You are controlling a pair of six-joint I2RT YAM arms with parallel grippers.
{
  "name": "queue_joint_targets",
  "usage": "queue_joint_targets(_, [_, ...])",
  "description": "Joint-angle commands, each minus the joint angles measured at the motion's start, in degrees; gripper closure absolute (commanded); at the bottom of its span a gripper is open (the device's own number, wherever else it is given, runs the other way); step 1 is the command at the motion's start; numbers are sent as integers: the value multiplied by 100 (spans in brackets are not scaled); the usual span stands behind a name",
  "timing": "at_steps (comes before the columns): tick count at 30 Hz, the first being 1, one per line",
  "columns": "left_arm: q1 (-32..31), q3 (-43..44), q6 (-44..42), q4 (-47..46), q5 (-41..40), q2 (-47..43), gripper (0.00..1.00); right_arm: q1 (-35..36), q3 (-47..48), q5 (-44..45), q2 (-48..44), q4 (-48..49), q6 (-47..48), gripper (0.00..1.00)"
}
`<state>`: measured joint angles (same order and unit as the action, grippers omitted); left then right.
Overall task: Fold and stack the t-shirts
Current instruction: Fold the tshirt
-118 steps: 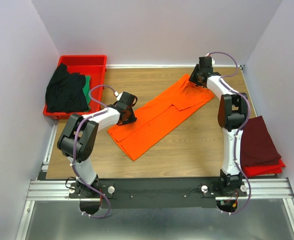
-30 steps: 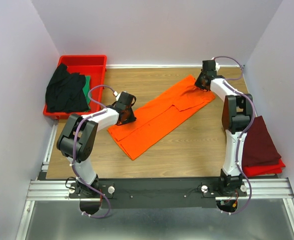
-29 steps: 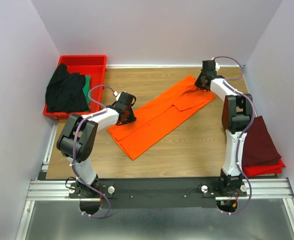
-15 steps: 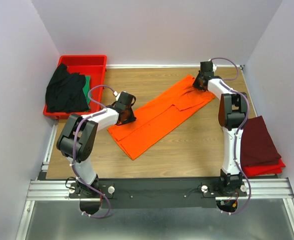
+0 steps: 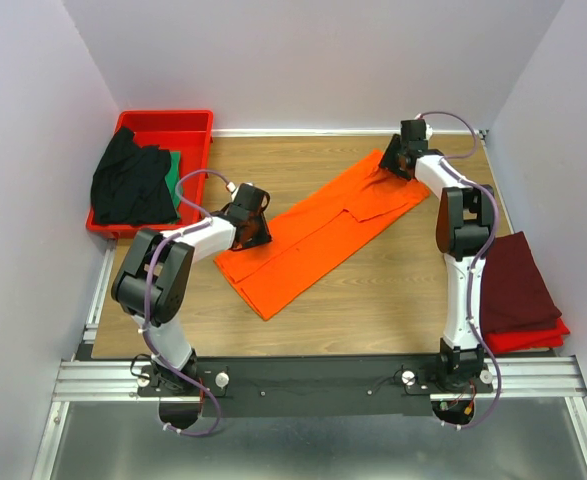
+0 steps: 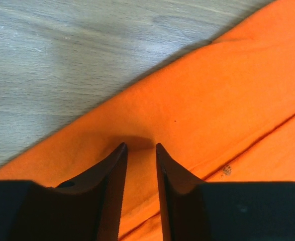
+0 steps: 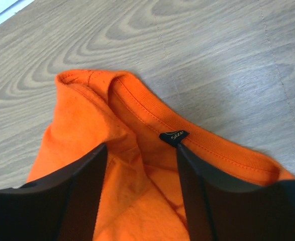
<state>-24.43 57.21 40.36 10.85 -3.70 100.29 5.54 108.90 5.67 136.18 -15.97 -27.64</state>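
The orange t-shirt [image 5: 318,232] lies folded into a long strip, diagonal across the table. My left gripper [image 5: 256,232] is at its lower left edge; in the left wrist view the jaws [image 6: 141,146] stand narrow with a raised pinch of orange cloth [image 6: 212,90] between them. My right gripper [image 5: 391,165] is at the shirt's far collar end; in the right wrist view it [image 7: 141,148] is open, astride bunched cloth below the collar label [image 7: 173,135]. The maroon t-shirt [image 5: 513,280] lies folded at the right. The black t-shirt [image 5: 128,185] and the green one [image 5: 176,170] lie in the tray.
The red plastic tray [image 5: 178,122] stands at the back left corner. A red cloth layer [image 5: 533,338] shows under the maroon shirt at the table's right edge. Walls close in the left, back and right sides. Bare wood [image 5: 373,300] lies in front of the orange shirt.
My right gripper has shifted slightly left and right over the collar end and the cloth there has barely moved. My left gripper has stayed on the shirt's edge.
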Motion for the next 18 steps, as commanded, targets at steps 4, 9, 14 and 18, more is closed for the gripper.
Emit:
queue_joint_targets(4, [17,220,-651,294,19,-457,54,-35,-35,30,-784,-38,-48,34])
queue_joint_targets(9, [-9,378,-854,592,-104,-616,54,-27,-745,30,-1304,-56,-189,34])
queue_joint_targets(14, [-185,440,-1012,883,-95,-572,57,26,-1494,-153,-1752,-47,-391,36])
queue_joint_targets(18, [-484,344,-1048,1111,-244,-572,57,140,-2030,-250,-1919,-56,-444,36])
